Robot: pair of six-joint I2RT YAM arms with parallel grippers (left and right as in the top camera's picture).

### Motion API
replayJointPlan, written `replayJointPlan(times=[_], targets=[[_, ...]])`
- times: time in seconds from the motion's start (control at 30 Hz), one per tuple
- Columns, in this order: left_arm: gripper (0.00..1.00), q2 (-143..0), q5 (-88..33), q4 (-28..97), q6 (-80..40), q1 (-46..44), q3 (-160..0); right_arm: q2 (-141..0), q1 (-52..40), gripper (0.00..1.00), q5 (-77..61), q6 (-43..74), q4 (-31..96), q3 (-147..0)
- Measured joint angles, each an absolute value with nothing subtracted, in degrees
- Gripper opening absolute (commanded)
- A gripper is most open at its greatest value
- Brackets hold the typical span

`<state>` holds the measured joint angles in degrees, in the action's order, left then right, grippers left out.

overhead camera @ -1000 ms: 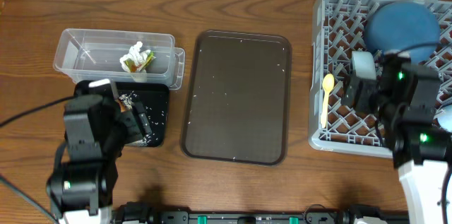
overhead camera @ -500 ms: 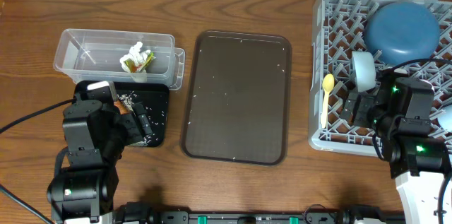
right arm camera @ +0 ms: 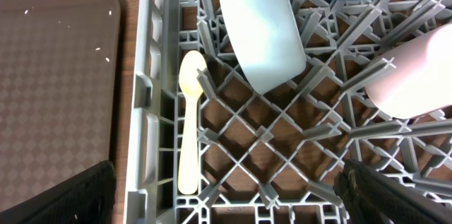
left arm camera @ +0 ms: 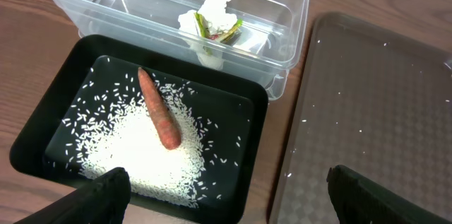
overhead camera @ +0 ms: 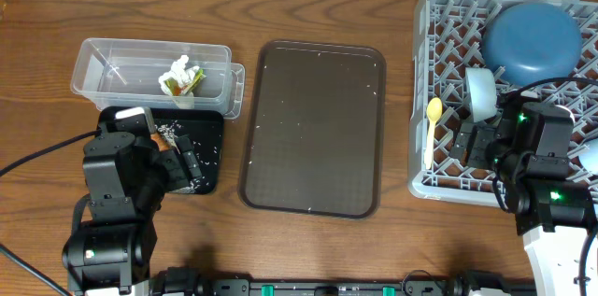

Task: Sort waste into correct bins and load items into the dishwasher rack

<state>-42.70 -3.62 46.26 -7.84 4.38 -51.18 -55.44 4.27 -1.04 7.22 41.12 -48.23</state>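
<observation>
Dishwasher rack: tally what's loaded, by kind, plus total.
Bowls: 1 (dark blue bowl)
Cups: 3 (two light-blue cups, pink cup)
Spoons: 1 (pale yellow spoon)
Total: 5 visible in the dishwasher rack

Overhead looks straight down; wrist views sit close — left above black tray (left arm camera: pixel 60 107), right above rack (right arm camera: pixel 145 75).
</observation>
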Motion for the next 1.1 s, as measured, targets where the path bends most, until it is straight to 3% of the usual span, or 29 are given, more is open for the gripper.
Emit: replayJointPlan(times=[0.3, 0.77, 0.87, 1.1], targets=[[0.91, -42.7, -3.6, 46.3, -7.8, 4.4, -51.2, -52.5, 3.5, 0.99, -0.8, 7.2, 41.5, -46.3], [0.92, -42.7, -3.6, 46.3, -7.8, 4.4, -51.1, -27.4, -1.3, 0.99, -1.1, 7.2, 48.9, -42.3], [0.92, -42.7, -3.6, 46.3, -7.8, 4.4, -51.1, -24.3, -1.3, 0.99, -1.1, 6.9, 42.9, -38.8], [0.92, -42.7, -3.4, 46.4, -7.8, 4.4, -51.0, -17.4, -1.4, 0.99, -2.6, 5.8, 15.4, -19.8]])
